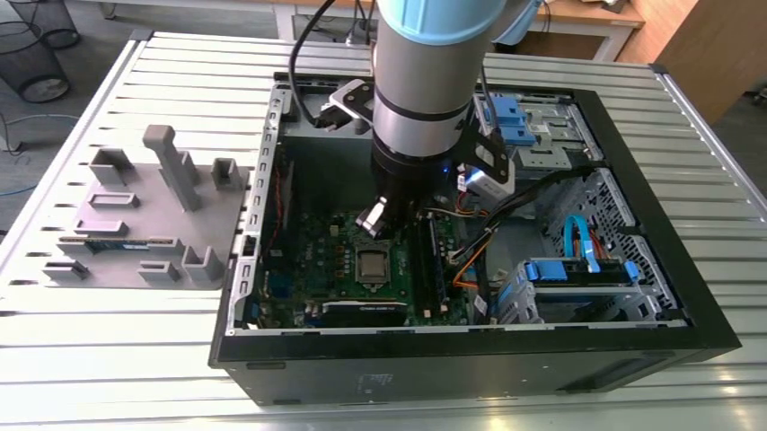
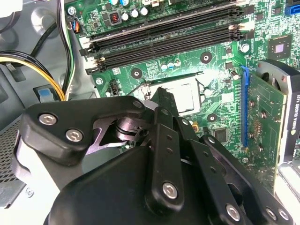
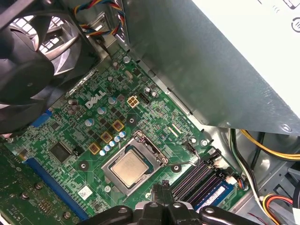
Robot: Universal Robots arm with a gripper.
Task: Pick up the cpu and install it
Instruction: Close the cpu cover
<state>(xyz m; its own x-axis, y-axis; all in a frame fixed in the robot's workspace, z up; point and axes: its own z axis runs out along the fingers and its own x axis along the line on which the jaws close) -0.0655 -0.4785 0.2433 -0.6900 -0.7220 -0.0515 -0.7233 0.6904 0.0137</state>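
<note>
In the first wrist view the black two-fingered gripper (image 3: 162,187) hangs just above the green motherboard (image 3: 70,126). Its tips look drawn together and nothing shows between them. Just beside the tips, the cpu (image 3: 129,168), a small flat square chip with a dull silver metal top, lies flat inside the dark square metal-framed socket (image 3: 146,143).

The exterior view shows the gripper (image 1: 374,220) over the middle of the open black computer case (image 1: 480,352). The cpu (image 1: 373,263) is close below it on the board, and the grey moulded plastic tray (image 1: 132,215) sits well apart to that view's left.

I judge the placing step done, with the chip seated and released. Any move from here calls for a straight, clean rise, since the long black memory slots (image 2: 164,37) run close by.

In the second wrist view the gripper's (image 2: 161,93) own linkage covers much of the cpu (image 2: 185,96), leaving one pale corner. Whether the socket's frame is latched down I cannot tell. The round black fan (image 3: 28,61) is cut off at the picture's edge.
</note>
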